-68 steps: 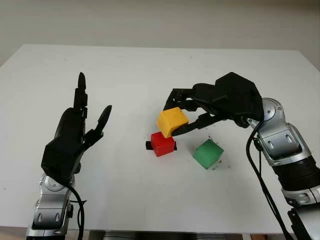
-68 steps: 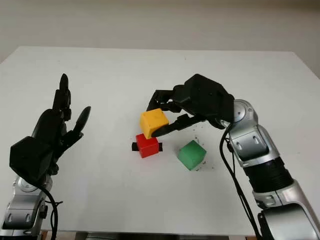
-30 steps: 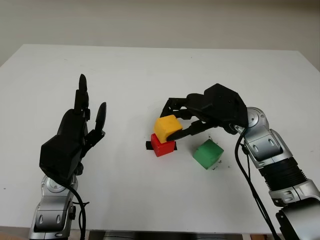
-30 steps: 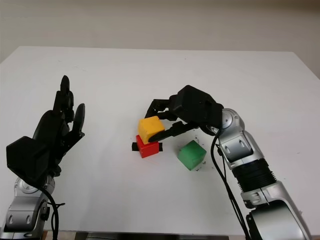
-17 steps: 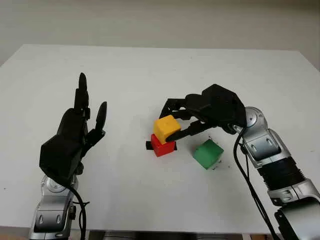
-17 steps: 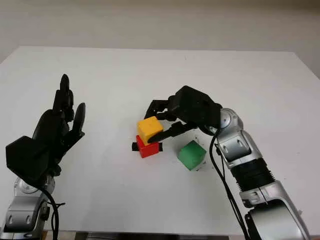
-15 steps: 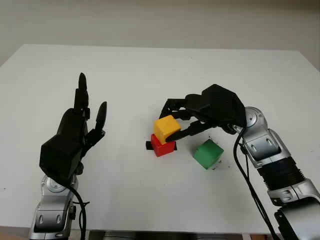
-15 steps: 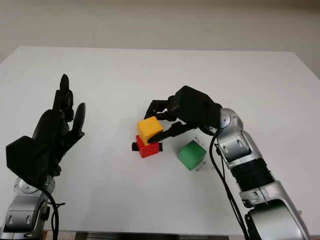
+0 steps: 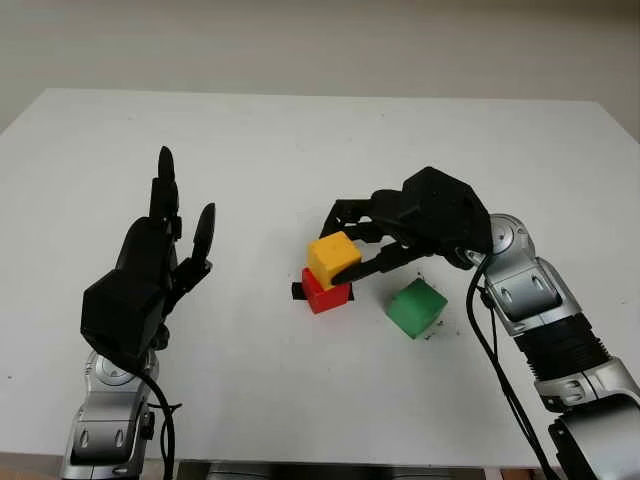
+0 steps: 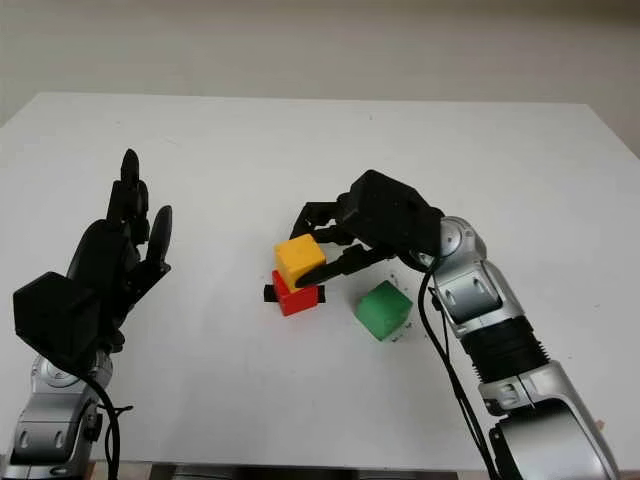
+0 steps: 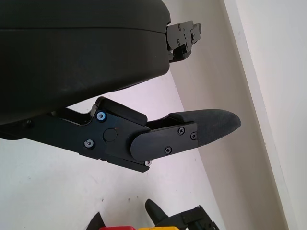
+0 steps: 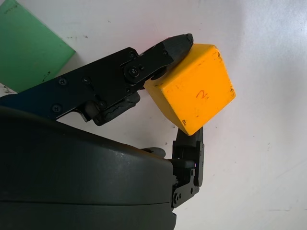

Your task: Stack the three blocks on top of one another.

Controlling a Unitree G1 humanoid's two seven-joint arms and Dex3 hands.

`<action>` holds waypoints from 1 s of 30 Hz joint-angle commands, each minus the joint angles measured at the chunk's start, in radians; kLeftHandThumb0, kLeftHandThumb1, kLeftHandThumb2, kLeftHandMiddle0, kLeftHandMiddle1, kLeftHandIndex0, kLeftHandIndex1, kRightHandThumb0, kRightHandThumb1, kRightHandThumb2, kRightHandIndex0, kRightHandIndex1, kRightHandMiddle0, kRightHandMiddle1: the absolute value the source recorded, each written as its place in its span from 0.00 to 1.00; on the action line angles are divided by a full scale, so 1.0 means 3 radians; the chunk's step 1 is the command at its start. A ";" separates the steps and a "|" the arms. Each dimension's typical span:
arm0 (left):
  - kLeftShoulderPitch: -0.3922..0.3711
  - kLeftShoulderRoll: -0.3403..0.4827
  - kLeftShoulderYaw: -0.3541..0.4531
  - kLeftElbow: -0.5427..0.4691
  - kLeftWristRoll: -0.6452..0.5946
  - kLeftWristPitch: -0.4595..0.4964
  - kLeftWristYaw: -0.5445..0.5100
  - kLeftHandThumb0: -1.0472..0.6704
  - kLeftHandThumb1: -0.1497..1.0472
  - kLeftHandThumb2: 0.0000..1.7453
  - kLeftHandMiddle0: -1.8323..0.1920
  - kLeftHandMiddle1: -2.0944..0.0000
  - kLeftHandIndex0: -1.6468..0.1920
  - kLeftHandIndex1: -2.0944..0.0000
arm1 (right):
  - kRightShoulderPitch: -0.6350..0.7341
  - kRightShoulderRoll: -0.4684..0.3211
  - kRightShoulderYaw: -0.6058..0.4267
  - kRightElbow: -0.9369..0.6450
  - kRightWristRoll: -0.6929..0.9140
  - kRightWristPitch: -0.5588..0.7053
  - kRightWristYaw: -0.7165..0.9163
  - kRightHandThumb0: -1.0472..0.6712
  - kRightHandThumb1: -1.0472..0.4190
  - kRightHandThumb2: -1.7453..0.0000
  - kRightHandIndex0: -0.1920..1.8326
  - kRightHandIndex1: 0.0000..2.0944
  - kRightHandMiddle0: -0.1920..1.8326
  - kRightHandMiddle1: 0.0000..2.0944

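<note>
Yellow block [image 9: 333, 259], matte cube with a "2" printed on one face, sits mid-frame tilted on your red block [image 9: 322, 294], right hand [image 9: 372, 240] pinching it, glossy green block [image 9: 416, 307] just right on the white table [image 9: 300, 140], left hand [image 9: 150, 270] open lower left.

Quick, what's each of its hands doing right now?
Left hand: open, raised above the table's left side, holding nothing.
Right hand: closed on the yellow block, which sits on the red block.
</note>
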 commanded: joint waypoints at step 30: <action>0.0035 -0.0007 -0.0011 -0.0057 0.0001 0.0008 -0.0001 0.17 1.00 0.34 1.00 1.00 1.00 1.00 | -0.0045 0.0028 -0.0009 0.0030 0.0038 -0.0163 -0.0012 0.32 0.08 0.97 0.25 0.03 0.24 0.83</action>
